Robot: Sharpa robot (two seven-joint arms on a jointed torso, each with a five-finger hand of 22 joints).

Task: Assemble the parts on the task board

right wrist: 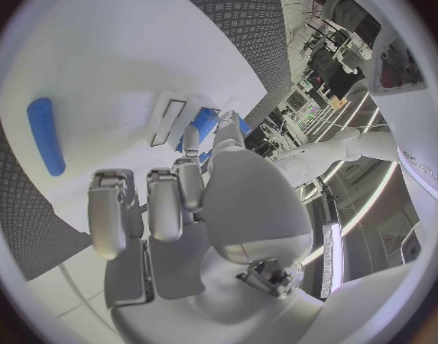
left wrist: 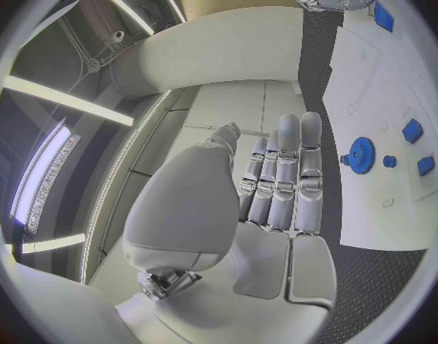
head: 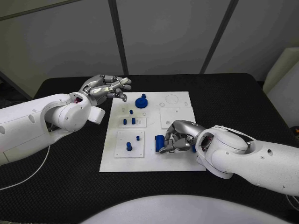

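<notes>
My left hand hovers empty, fingers apart, by the task board, while my right hand is closed but also empty.

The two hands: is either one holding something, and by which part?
The right hand is closed but empty. The left hand holds nothing.

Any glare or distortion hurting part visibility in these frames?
Head view: even light, little glare; the right hand covers parts at the task board edge. Left wrist view: fisheye bends the board's edges, but the blue gear reads clearly. Right wrist view: bright board, blue cylinder still distinct.
</notes>
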